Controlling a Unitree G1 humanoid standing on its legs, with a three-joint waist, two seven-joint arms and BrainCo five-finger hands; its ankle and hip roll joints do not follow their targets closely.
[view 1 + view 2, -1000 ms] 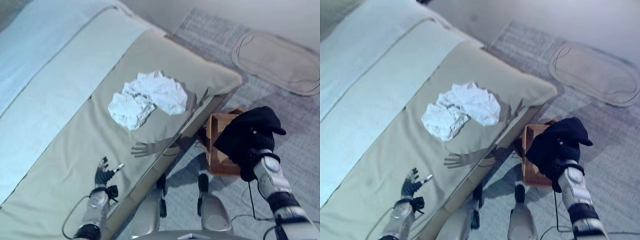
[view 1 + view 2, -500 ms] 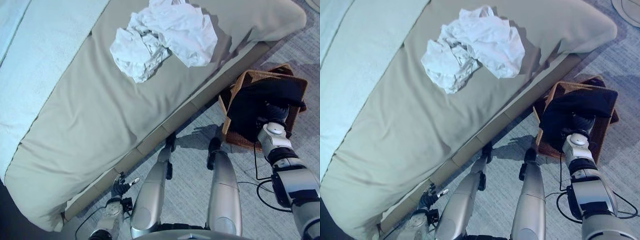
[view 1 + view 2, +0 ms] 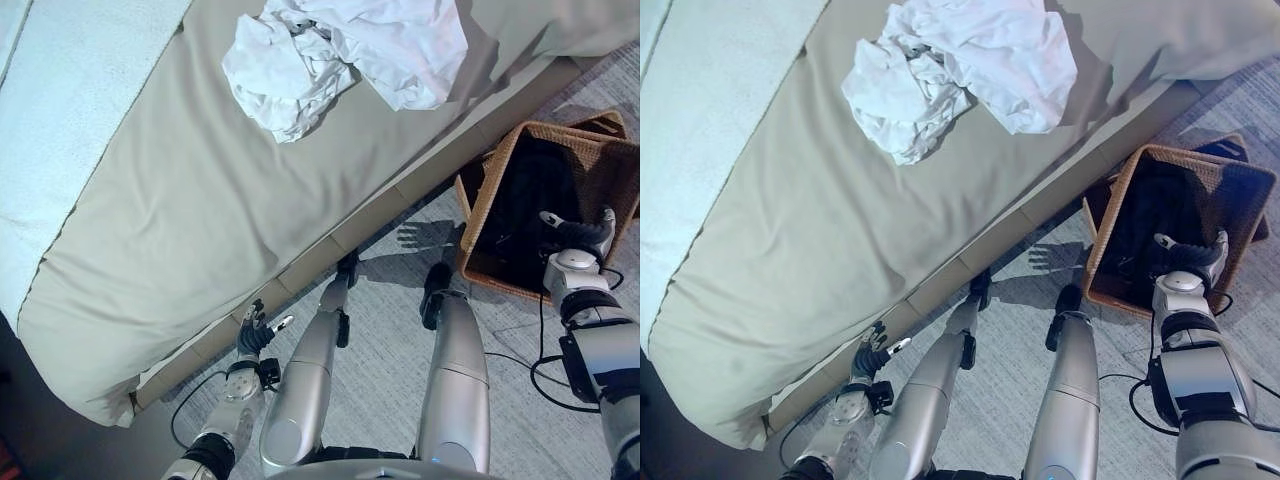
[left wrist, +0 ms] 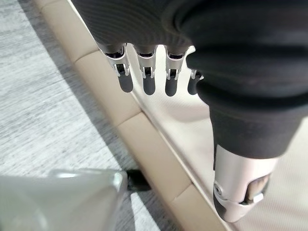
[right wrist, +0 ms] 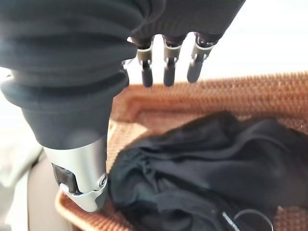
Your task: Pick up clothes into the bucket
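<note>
I see the crumpled clothes (image 3: 345,55) lying on the bed (image 3: 180,230), the basket (image 3: 590,165) on the floor at the bed's right, with a garment (image 5: 202,163) inside it

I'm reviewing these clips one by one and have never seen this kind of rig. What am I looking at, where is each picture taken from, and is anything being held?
This is a two-legged humanoid robot with two arms. The two wide pictures come from a stereo camera on its head, looking down. The two close-ups come from cameras on its wrists. A crumpled white garment lies on the bed. Beside the bed, on the floor, stands a wicker basket with a black garment inside. The right hand hovers over the basket, its fingers straight and holding nothing. The left hand hangs by the bed's edge, also open and empty.
</note>
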